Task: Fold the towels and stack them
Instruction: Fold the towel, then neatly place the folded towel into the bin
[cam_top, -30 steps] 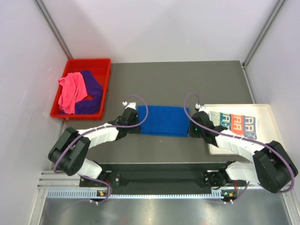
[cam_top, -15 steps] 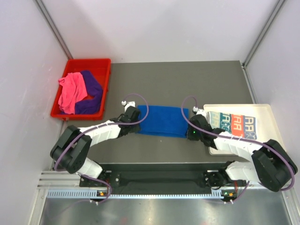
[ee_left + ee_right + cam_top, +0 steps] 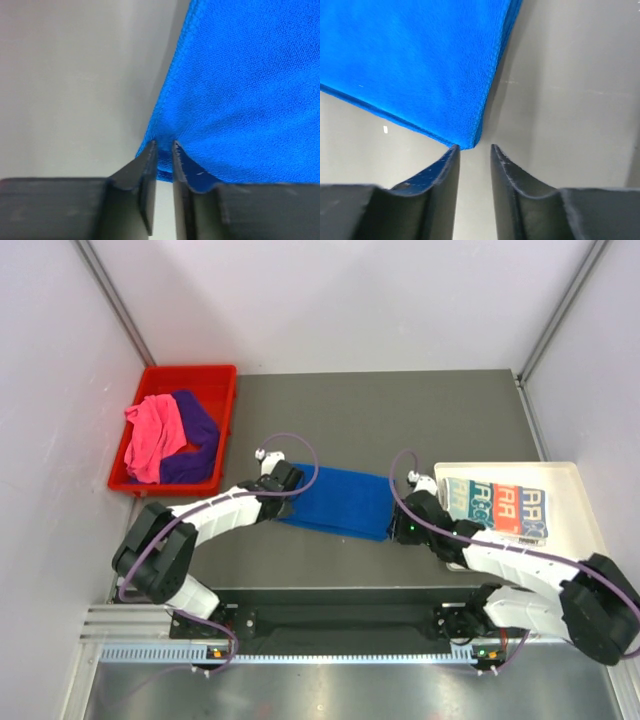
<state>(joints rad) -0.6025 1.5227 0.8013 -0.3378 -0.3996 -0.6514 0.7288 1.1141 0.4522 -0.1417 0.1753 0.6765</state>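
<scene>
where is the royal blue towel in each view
top external: royal blue towel mid-table, slightly tilted.
left wrist: towel fills the upper right.
right wrist: towel fills the upper left.
shared landmark: grey table bordering the towel's edge.

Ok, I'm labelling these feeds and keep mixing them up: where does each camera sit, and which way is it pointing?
Top external: fixed above and behind the arms, looking down on the dark grey table; both arms and their bases show.
Left wrist: on the left arm, looking along the left gripper at an edge of the royal blue cloth towel.
Right wrist: on the right arm, looking along the right gripper at a corner of that towel.
Shared: all three show the towel and the table.
</scene>
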